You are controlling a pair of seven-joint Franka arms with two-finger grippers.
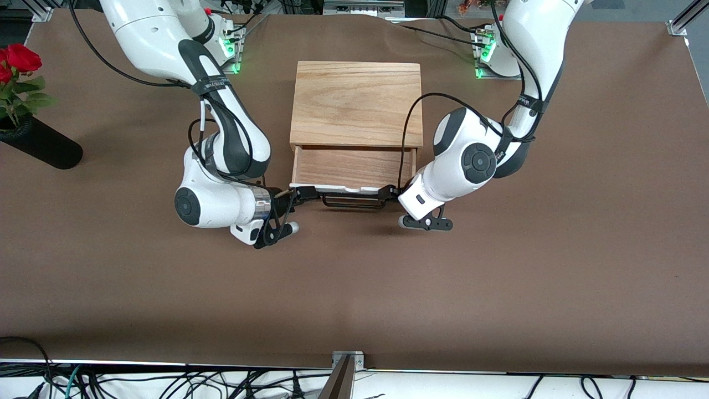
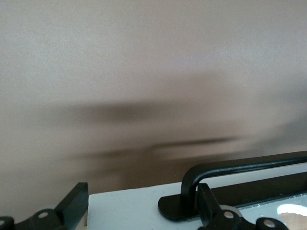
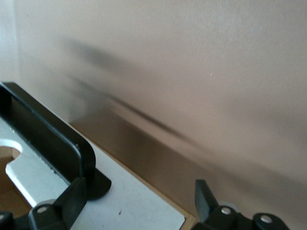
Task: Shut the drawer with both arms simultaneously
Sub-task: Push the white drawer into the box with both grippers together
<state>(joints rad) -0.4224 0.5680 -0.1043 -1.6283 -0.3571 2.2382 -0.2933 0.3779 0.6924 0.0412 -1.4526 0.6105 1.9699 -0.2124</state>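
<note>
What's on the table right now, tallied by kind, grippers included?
Oak box: 1
Drawer, partly open: 1
Black vase with red roses: 1
Grippers at the drawer front: 2, left gripper and right gripper
Total: 5

A robotics lab: aluminium framing (image 1: 682, 21), loose cables (image 1: 166, 382), brown-covered table (image 1: 498, 288).

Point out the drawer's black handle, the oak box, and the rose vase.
black handle (image 1: 352, 204), front view, on the middle of the wire bar.
oak box (image 1: 356, 103), front view, on its top panel.
rose vase (image 1: 44, 147), front view, on the black body, toward the right arm's end of the table.
</note>
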